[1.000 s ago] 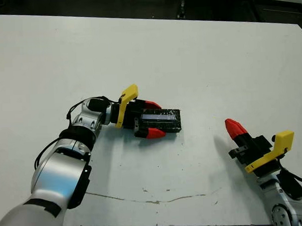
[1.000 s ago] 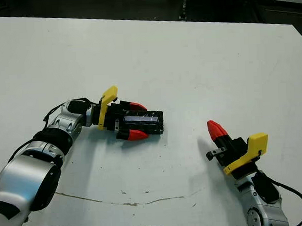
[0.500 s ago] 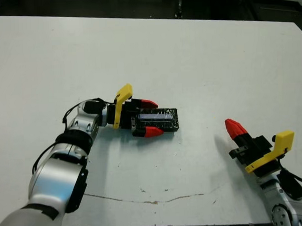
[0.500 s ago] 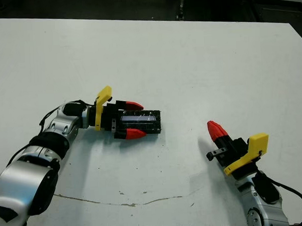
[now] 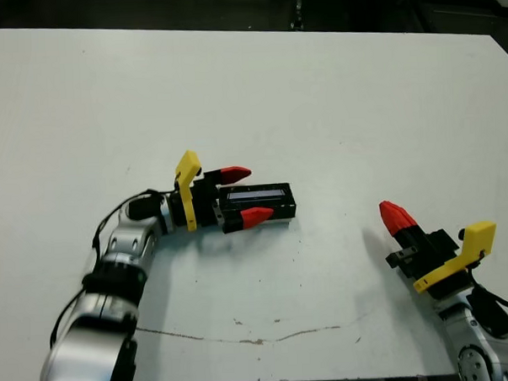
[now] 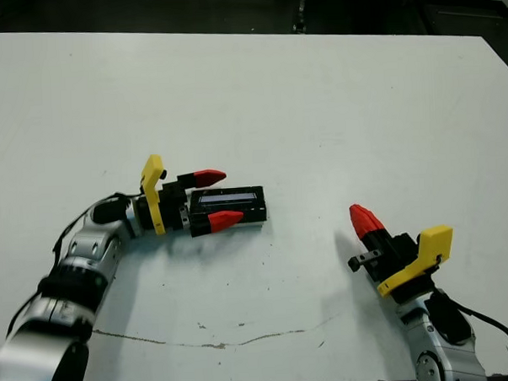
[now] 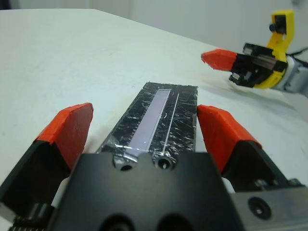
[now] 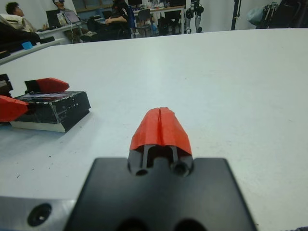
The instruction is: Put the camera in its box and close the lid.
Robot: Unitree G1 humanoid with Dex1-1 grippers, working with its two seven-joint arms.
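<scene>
The glossy black lid (image 5: 276, 202) with its pale strip lies on top of the box (image 8: 36, 126), whose pale lower edge shows under it, left of the table's middle. My left gripper (image 5: 260, 191) is open, one red finger on each long side of the lidded box at its near end. In the left wrist view the fingers (image 7: 72, 127) stand apart from the lid (image 7: 159, 108). My right gripper (image 5: 392, 216) is shut on nothing and rests to the right of the box, pointing past it. The camera is out of view.
The white table (image 5: 334, 94) stretches wide behind and beside the box. A thin brown crack line (image 5: 260, 340) runs near the front edge. People (image 8: 118, 14) sit at desks far beyond the table.
My left gripper has drawn back leftward along the lidded box. The box has shifted a little left and turned more level. The right arm has not moved.
</scene>
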